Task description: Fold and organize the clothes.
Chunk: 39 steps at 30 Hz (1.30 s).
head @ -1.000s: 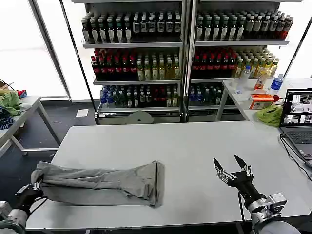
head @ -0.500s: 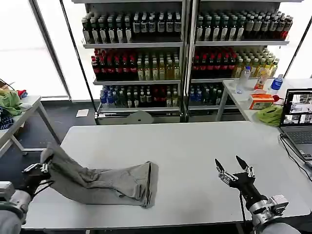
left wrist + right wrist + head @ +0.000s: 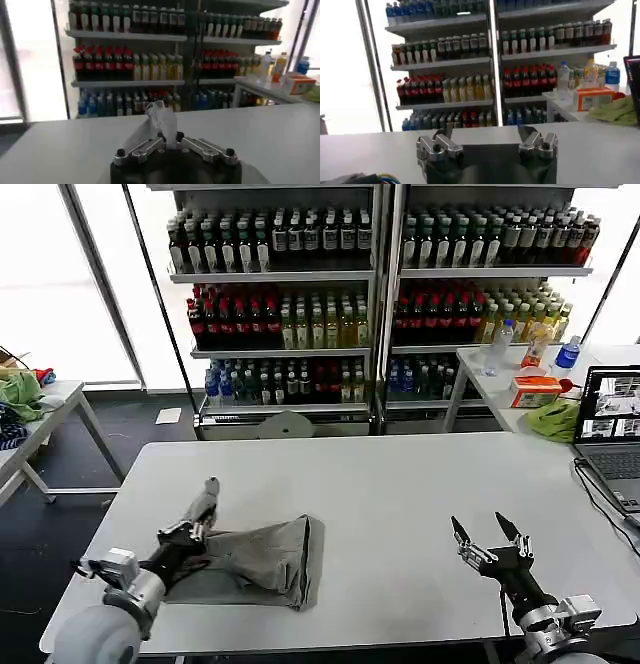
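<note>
Mid-fold: grey trousers lie bunched on the surface [image 3: 400,484], front-left. Left end effector [image 3: 195,519] pinches one end of them, lifted and carried toward the middle. Right end effector [image 3: 490,544] hangs spread wide, holding nothing, front-right. Fold unfinished; flattening and tidying left, prob.

Soft matt cloth trousers [image 3: 262,556] on smooth table [image 3: 400,484].

The head camera looks forward and down over the table [image 3: 400,484] toward the shelves [image 3: 380,294]. Each wrist camera sits low, just behind its own gripper, facing across the tabletop. All three views share table and shelves.
</note>
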Each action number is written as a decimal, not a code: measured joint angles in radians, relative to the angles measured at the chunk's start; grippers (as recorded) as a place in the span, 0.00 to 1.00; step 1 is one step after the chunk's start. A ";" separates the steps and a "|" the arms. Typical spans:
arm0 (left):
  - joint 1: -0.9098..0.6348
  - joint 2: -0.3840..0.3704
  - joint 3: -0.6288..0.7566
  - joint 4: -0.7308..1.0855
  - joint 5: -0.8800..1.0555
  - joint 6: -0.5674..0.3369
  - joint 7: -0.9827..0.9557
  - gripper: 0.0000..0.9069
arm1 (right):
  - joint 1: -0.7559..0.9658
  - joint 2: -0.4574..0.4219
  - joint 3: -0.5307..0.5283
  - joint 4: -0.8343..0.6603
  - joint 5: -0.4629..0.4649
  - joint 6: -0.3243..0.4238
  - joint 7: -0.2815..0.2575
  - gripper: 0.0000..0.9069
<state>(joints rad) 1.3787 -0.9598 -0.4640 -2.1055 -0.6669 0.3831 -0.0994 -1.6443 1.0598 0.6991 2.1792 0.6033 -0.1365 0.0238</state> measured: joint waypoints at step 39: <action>-0.137 -0.147 0.308 0.035 0.006 0.026 -0.101 1.00 | -0.046 0.025 0.037 0.051 -0.004 0.000 -0.006 1.00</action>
<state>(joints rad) 1.2417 -1.1073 -0.1556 -2.0708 -0.6614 0.4088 -0.2009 -1.6900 1.0845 0.7361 2.2305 0.5989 -0.1364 0.0181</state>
